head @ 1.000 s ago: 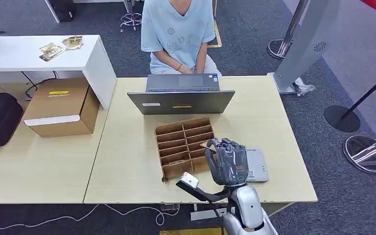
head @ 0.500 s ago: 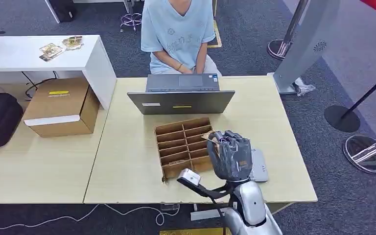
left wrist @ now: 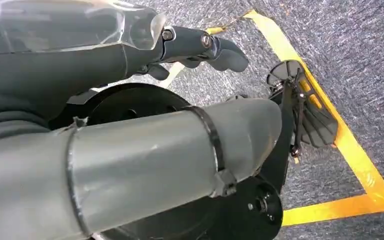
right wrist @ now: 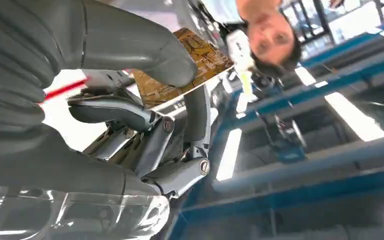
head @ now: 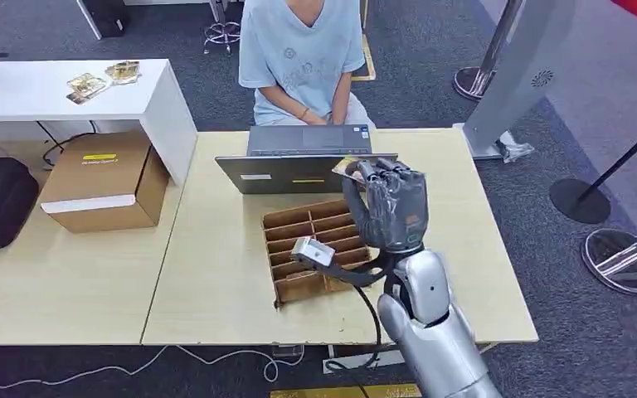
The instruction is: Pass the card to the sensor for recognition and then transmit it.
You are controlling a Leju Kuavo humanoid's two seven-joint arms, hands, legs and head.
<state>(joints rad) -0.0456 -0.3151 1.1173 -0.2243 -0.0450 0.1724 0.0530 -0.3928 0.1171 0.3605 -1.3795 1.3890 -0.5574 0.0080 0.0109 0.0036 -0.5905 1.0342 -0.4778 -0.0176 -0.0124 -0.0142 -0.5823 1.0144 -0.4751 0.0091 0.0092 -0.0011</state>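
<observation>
My right hand (head: 386,207) is raised over the far end of the divided cardboard box (head: 299,286), just in front of the laptop (head: 307,162). It pinches a tan patterned card (head: 347,168) whose edge sticks out toward the laptop lid. In the right wrist view the card (right wrist: 185,65) sits between the thick thumb and the darker fingers (right wrist: 115,112) of the right hand (right wrist: 130,115), pointing toward the person. In the left wrist view my left hand (left wrist: 200,45) hangs over the floor, fingers stretched out, holding nothing.
A person (head: 303,58) in a light blue shirt sits behind the laptop at the far side of the table (head: 216,282). A brown carton (head: 104,182) stands on the lower table to the left. Stanchion bases (head: 579,201) stand on the carpet at the right.
My right hand has lifted from the near right of the divided box and moved away from me toward the laptop, carrying the card with it.
</observation>
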